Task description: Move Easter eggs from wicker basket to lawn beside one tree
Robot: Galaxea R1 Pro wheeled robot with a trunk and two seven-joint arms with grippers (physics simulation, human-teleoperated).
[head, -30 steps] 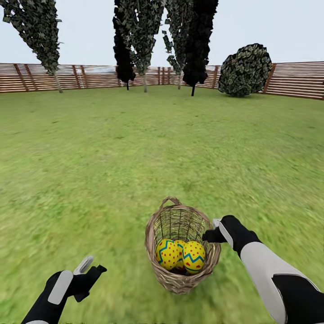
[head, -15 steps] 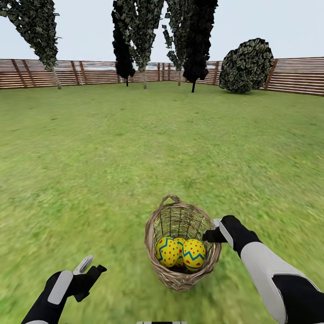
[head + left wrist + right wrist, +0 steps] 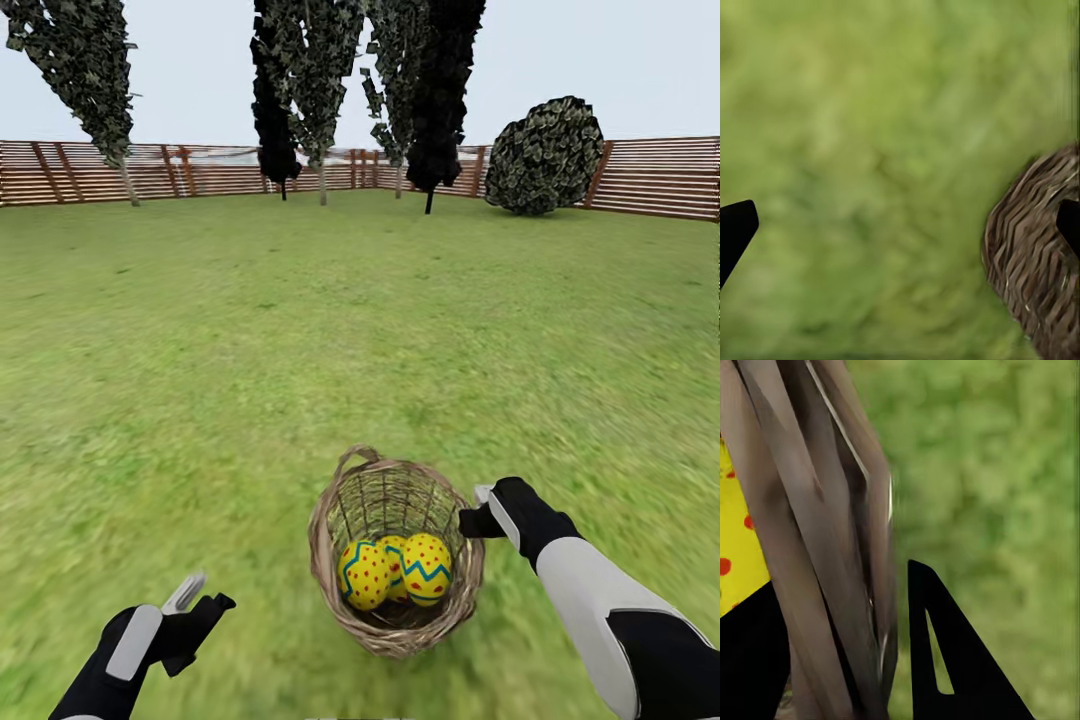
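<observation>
The brown wicker basket point(image 3: 395, 625) stands on the lawn point(image 3: 300, 350) just in front of me, its loop handle on the far rim. Three yellow Easter eggs with red dots and teal zigzags point(image 3: 365, 575) point(image 3: 428, 568) point(image 3: 396, 562) lie inside it. My right gripper point(image 3: 476, 512) sits on the basket's right rim. In the right wrist view the wicker rim point(image 3: 817, 547) is pinched between the black fingers point(image 3: 945, 660), with an egg point(image 3: 735, 547) just inside. My left gripper point(image 3: 205, 598) hangs open over grass left of the basket point(image 3: 1035, 255). The thick-trunked tree is out of view.
Slim dark trees point(image 3: 320, 80) and a leaning one point(image 3: 85, 70) stand far off along the brown slat fence point(image 3: 660, 175). A round dark bush point(image 3: 545, 155) sits at the back right. Open grass stretches between me and them.
The basket has shifted and turned slightly left, its handle swinging left, while the right gripper stays on its rim. The view tilted a little. The left arm has barely moved.
</observation>
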